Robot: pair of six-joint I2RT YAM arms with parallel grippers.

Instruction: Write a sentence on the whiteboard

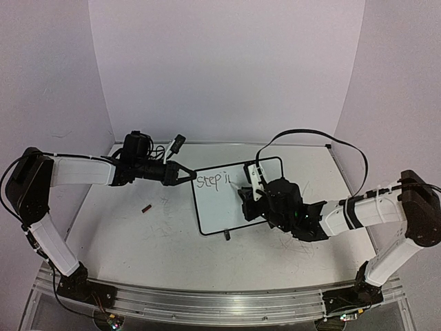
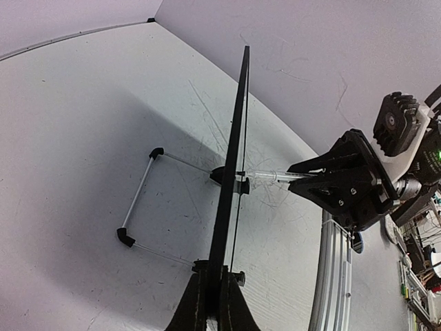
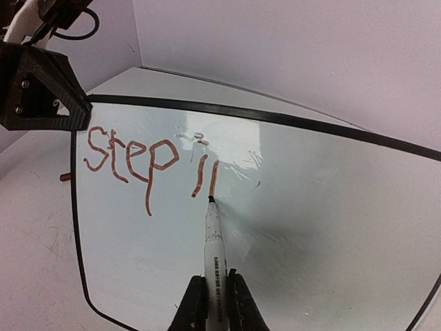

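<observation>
Looks light and stiff, that whiteboard (image 1: 224,214) propped up mid desk (image 1: 138,234); may slide or tip. Pinched tight on its 9 o'clock frame edge by left end effector (image 1: 189,173), a good spot. Right end effector (image 3: 212,303) clamped on marker (image 3: 212,241), tip touching the sentence (image 3: 138,155) at its 3 o'clock end

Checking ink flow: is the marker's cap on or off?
Off: the marker shows a bare tip touching the whiteboard where the sentence ends.

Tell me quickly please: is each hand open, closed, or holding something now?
Left hand: closed on the edge of the whiteboard.
Right hand: closed, holding the marker, whose tip touches the board.
</observation>
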